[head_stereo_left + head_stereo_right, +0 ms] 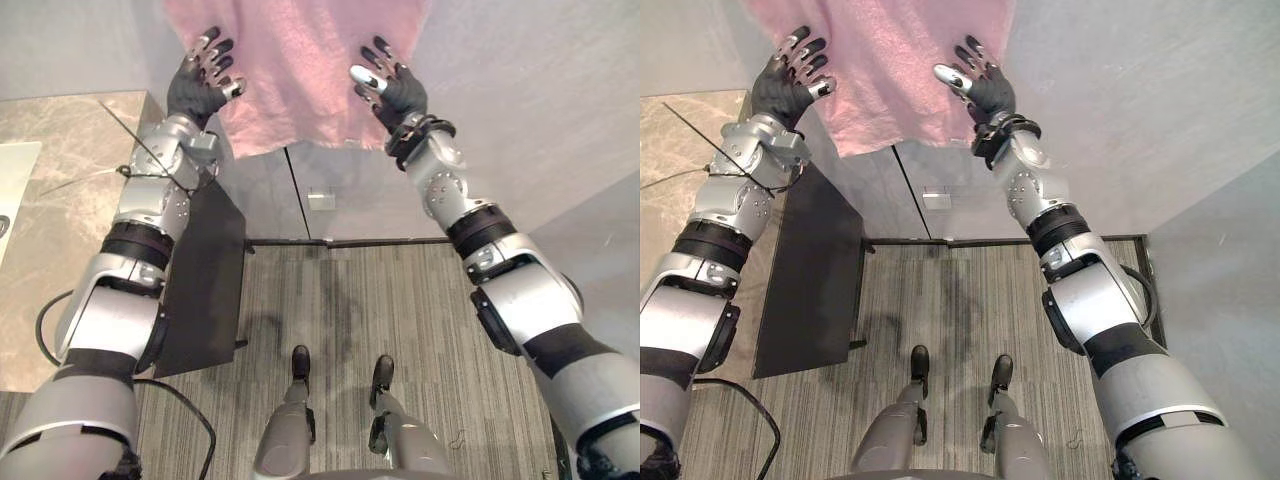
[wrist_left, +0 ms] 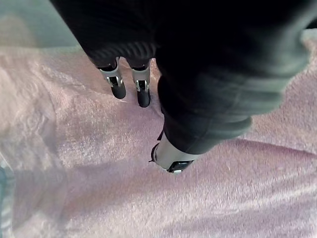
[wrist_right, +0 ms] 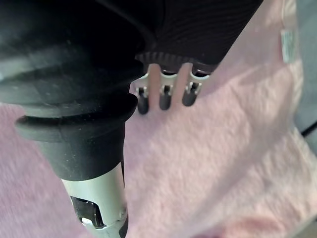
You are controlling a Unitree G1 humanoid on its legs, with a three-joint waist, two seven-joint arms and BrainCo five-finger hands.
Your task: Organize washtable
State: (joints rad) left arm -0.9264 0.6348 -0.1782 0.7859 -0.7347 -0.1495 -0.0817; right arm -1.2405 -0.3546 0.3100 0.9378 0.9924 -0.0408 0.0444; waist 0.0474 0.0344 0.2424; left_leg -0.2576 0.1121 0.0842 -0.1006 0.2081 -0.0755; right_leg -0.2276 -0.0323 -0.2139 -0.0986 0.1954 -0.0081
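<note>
A pink towel hangs flat against the grey wall ahead, its lower edge uneven. Both arms are raised to it. My left hand lies at the towel's left edge with its fingers straight and spread. My right hand is over the towel's right part, fingers also straight and spread. In the left wrist view the fingers and thumb hover close over the towel without curling into it. The right wrist view has straight fingers over the towel, nothing pinched.
A marble countertop runs along the left, with a white basin rim at its edge and a thin dark strap end sticking out over it from my left wrist. Its dark side panel drops to the striped carpet. A wall socket sits below the towel.
</note>
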